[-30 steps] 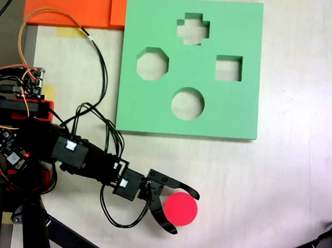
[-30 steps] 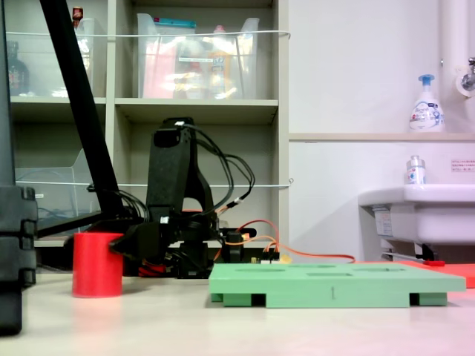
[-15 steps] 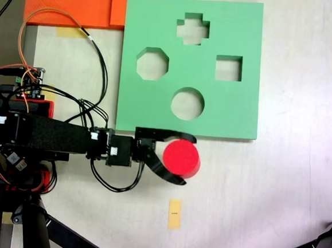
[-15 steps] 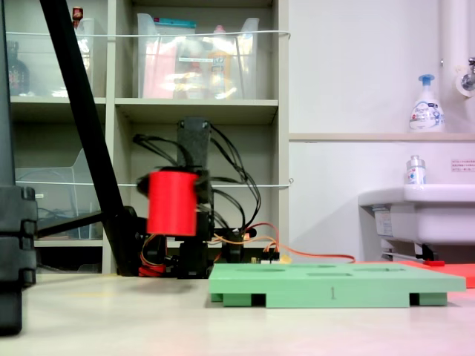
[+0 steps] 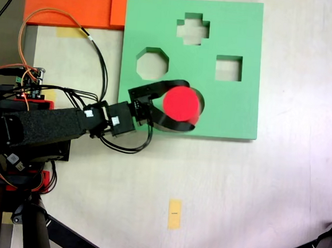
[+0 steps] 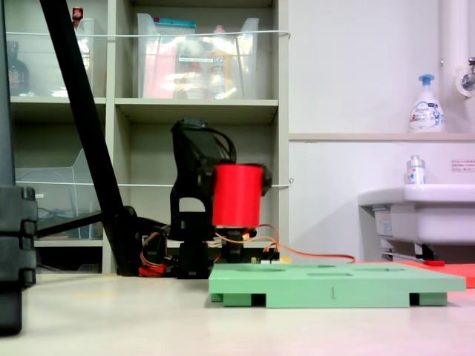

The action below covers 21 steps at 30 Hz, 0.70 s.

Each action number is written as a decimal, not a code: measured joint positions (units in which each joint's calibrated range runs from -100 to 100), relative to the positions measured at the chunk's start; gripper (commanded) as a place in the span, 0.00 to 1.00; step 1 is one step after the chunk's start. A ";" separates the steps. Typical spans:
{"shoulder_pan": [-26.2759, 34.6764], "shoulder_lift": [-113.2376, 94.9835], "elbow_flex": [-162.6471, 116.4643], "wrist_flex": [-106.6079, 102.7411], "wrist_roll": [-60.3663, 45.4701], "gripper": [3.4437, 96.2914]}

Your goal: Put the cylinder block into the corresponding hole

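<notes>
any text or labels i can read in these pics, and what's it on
None can be read.
Soap bottle on the ledge: label too small to read.
Small bottle by the sink: label blurred.
Wall sign at the second exterior view's right edge: red print, too small.
Green board: a dark mark on its front edge, not legible.
Yellow tag on the table: blank or too small.

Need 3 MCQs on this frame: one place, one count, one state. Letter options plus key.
1. Where is the cylinder?
A. on the table
B. held above the board, over the round hole
C. in the square cut-out

2. How many cut-outs does the board have?
A. two
B. four
C. six

3. The gripper is:
A. shut on the cylinder
B. open and empty
C. out of view

Key: B, the second exterior view shows the cylinder clear of the board; B, cross, octagon, square, round; A, its jaws flank the cylinder on both sides.
</notes>
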 measured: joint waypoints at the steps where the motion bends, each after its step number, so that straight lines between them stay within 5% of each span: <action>1: 0.24 1.50 0.98 -0.10 0.00 0.39; 21: 2.05 23.39 5.68 -0.10 0.00 0.39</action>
